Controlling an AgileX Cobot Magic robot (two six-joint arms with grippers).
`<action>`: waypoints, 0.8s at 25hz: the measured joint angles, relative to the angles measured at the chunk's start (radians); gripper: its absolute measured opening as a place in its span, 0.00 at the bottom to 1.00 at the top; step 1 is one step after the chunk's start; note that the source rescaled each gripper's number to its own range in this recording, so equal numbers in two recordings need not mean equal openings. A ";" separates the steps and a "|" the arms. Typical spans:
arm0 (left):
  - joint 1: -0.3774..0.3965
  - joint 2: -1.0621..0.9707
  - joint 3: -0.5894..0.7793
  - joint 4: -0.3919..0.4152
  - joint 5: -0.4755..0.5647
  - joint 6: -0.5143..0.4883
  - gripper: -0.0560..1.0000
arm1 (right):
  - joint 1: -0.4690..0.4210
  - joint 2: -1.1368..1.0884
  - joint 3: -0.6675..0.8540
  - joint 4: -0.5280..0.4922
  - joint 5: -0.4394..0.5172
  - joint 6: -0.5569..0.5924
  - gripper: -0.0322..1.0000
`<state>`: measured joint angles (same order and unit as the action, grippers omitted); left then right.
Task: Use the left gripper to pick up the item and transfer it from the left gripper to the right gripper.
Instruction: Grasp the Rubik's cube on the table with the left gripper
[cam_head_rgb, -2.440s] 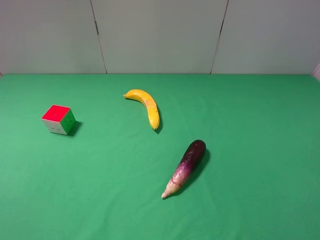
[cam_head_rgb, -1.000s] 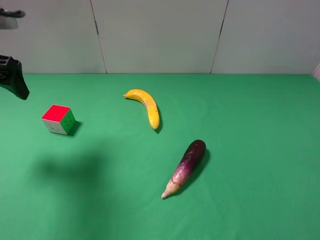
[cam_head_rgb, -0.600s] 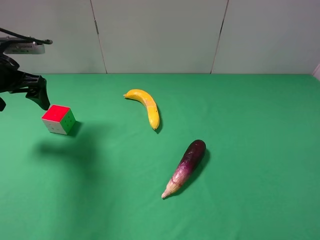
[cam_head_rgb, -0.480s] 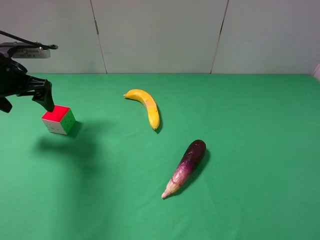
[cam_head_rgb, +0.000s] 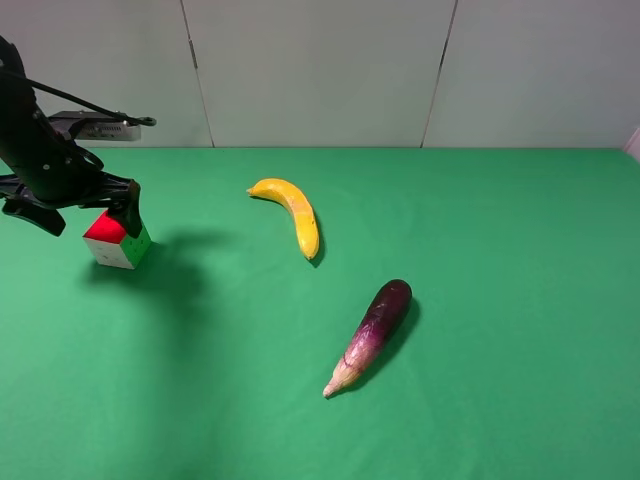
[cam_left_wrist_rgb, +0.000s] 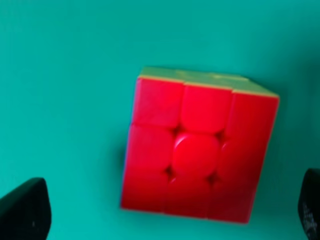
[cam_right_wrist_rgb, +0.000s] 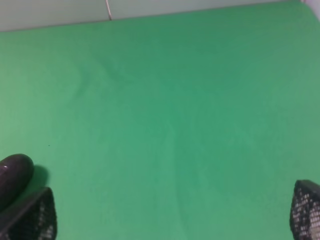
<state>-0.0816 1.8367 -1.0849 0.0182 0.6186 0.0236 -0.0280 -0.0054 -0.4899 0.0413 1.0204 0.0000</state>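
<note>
Green cloth surface (cam_head_rgb: 500, 300): flat and wide, it carries all three things, which lie well apart from one another.

My left gripper (cam_head_rgb: 90, 225): black, two tapered fingers on a thick jointed arm. It hangs over the cube at the far left of the surface, spread wide and holding nothing. In my left wrist view one fingertip sits at each side with the cube between them, neither touching it. The tips are roughly level with the cube's top.

Purple aubergine (cam_head_rgb: 372, 332): long and glossy with a pale stem end, near the middle. No part of my job.

Yellow banana (cam_head_rgb: 293, 212): curved, lying beyond the aubergine. Also not mine to take.

Small 3x3 puzzle cube (cam_left_wrist_rgb: 200, 150): resting on the surface, red face up, green and white sides showing.

My right gripper (cam_right_wrist_rgb: 172, 215): black mesh-patterned tips wide apart over bare green, nothing held, the aubergine's end just beside one tip.

Task so far: I judge only the approach done. Closing on the cube, the lift and the handover to my right gripper are all left.
</note>
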 joint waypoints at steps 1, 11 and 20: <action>-0.006 0.011 -0.004 0.001 -0.006 0.000 1.00 | 0.000 0.000 0.000 0.000 0.000 0.000 1.00; -0.023 0.087 -0.022 0.004 -0.038 -0.012 1.00 | 0.000 0.000 0.000 0.000 0.000 0.000 1.00; -0.023 0.123 -0.022 0.019 -0.048 -0.015 0.71 | 0.000 0.000 0.000 0.000 0.000 0.000 1.00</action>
<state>-0.1047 1.9596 -1.1071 0.0371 0.5706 0.0085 -0.0280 -0.0054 -0.4899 0.0413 1.0204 0.0000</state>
